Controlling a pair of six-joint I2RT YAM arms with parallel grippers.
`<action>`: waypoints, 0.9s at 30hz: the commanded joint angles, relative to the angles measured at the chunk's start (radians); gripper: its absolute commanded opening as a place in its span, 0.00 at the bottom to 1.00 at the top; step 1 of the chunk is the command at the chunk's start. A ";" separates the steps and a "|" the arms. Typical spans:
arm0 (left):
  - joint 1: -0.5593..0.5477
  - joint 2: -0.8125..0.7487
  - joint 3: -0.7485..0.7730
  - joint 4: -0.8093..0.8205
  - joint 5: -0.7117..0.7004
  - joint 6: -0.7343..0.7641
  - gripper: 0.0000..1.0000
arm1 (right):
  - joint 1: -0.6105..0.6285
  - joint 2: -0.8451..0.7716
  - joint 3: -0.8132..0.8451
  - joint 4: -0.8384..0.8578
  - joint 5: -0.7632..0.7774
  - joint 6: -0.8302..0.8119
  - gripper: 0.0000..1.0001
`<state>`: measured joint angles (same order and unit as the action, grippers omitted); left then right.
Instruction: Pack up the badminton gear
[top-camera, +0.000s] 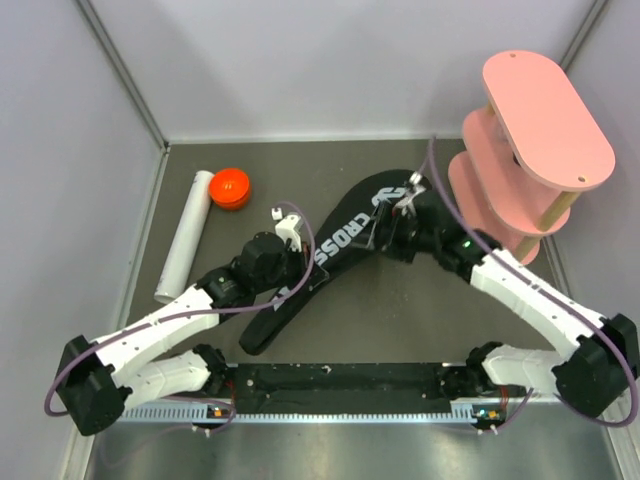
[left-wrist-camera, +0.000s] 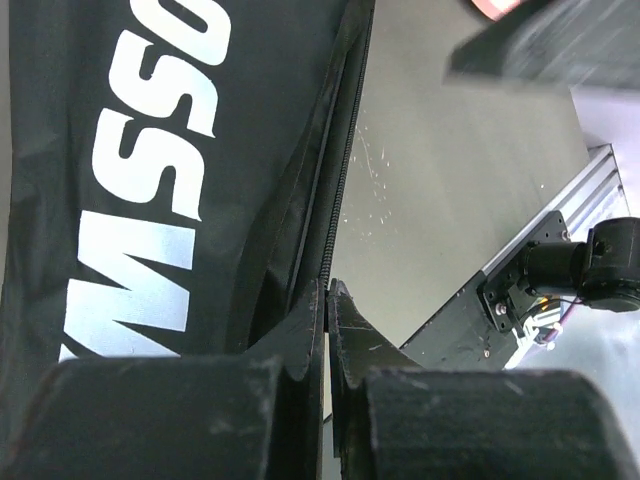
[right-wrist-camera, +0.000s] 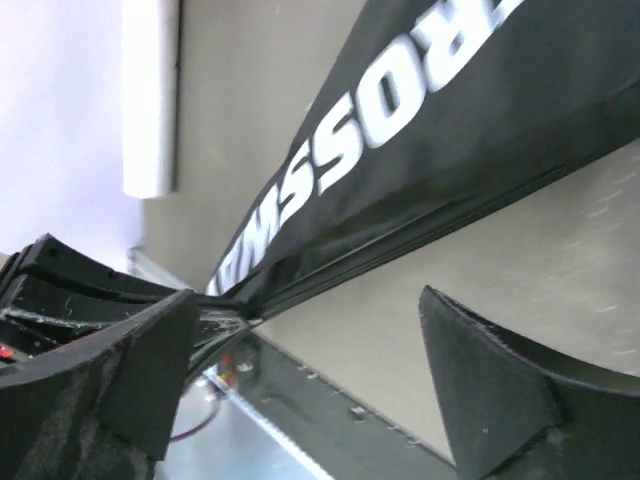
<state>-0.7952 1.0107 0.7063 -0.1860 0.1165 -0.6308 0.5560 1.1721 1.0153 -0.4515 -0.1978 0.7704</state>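
The black "CROSSWAY" bag (top-camera: 350, 235) lies diagonally across the mat and also shows in the left wrist view (left-wrist-camera: 150, 200) and the right wrist view (right-wrist-camera: 450, 110). My left gripper (top-camera: 303, 272) is shut on the bag's zipper edge (left-wrist-camera: 328, 288) near its narrow half. My right gripper (top-camera: 385, 238) is open (right-wrist-camera: 310, 300) over the bag's wide end and holds nothing. The white tube (top-camera: 185, 240) lies at the back left, with an orange bowl beside its far end. The tube also shows in the right wrist view (right-wrist-camera: 150, 100). No rackets or shuttlecocks are in view.
The pink tiered shelf (top-camera: 540, 130) stands at the back right, close to the bag's wide end. A black rail (top-camera: 340, 385) runs along the near edge between the arm bases. White walls close in the left, back and right sides.
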 joint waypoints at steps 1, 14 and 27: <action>-0.004 -0.001 0.061 0.112 0.034 -0.020 0.00 | 0.117 0.026 -0.206 0.348 -0.049 0.412 0.84; -0.070 0.019 0.067 0.094 0.014 -0.009 0.00 | 0.150 0.181 -0.259 0.519 0.015 0.578 0.45; -0.144 -0.106 0.004 -0.089 -0.084 0.013 0.00 | -0.039 0.287 -0.038 0.404 -0.012 0.474 0.00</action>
<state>-0.9039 0.9802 0.7124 -0.2279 0.0196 -0.6235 0.6281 1.4319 0.8677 -0.0875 -0.2199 1.2747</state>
